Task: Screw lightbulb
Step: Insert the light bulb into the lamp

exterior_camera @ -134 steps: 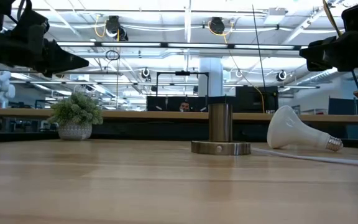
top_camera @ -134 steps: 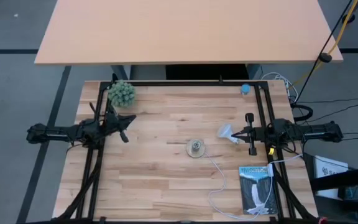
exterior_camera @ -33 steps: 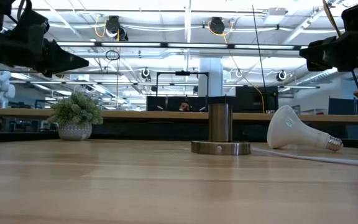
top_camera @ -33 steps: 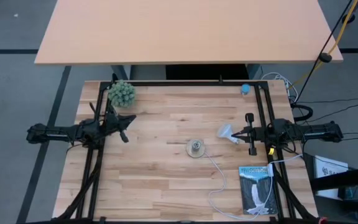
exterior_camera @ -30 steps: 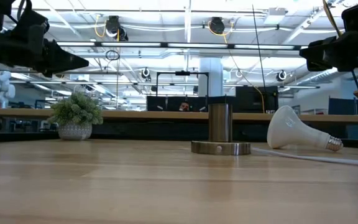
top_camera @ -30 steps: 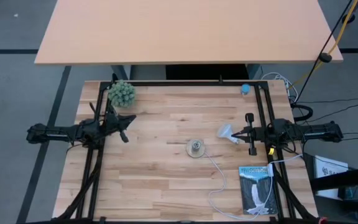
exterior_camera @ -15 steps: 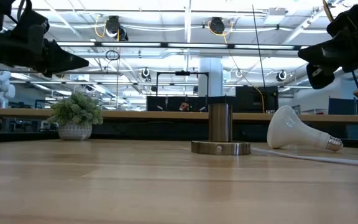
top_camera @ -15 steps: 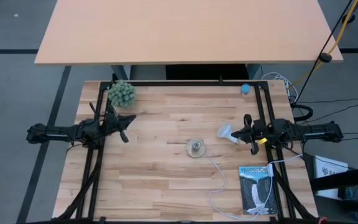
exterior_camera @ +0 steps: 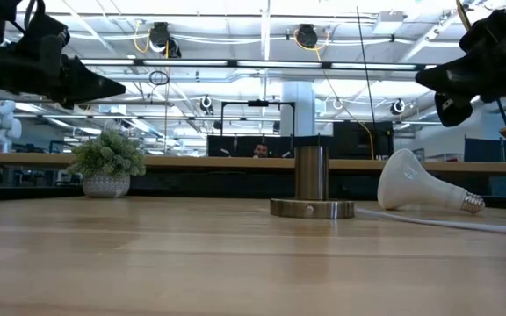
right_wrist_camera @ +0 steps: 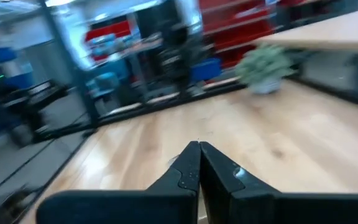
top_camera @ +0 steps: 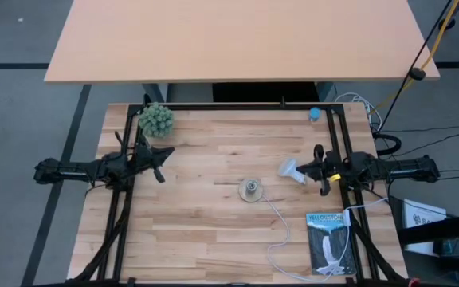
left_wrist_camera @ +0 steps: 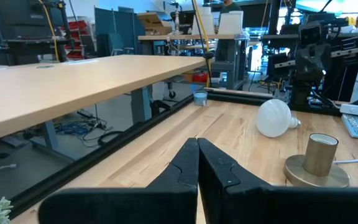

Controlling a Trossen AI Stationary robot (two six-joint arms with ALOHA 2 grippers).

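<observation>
The white lightbulb [top_camera: 291,169] lies on its side on the wooden table, right of centre, with its screw base [exterior_camera: 471,204] pointing toward the right edge. It also shows in the left wrist view [left_wrist_camera: 274,118]. The round metallic socket [top_camera: 250,190] stands upright at the table's centre [exterior_camera: 312,189]. My right gripper [top_camera: 302,169] is shut and empty, in the air just right of the bulb [right_wrist_camera: 199,149]. My left gripper [top_camera: 170,151] is shut and empty above the table's left side [left_wrist_camera: 197,155].
A small potted plant [top_camera: 156,119] stands at the far left. A small blue object [top_camera: 315,114] lies at the far right. A dark packet [top_camera: 327,241] lies at the near right. The socket's white cord [top_camera: 276,231] runs toward the near edge.
My right gripper has turned about its wrist, shifting slightly toward the bulb. It stays shut. The bulb and the socket have kept still.
</observation>
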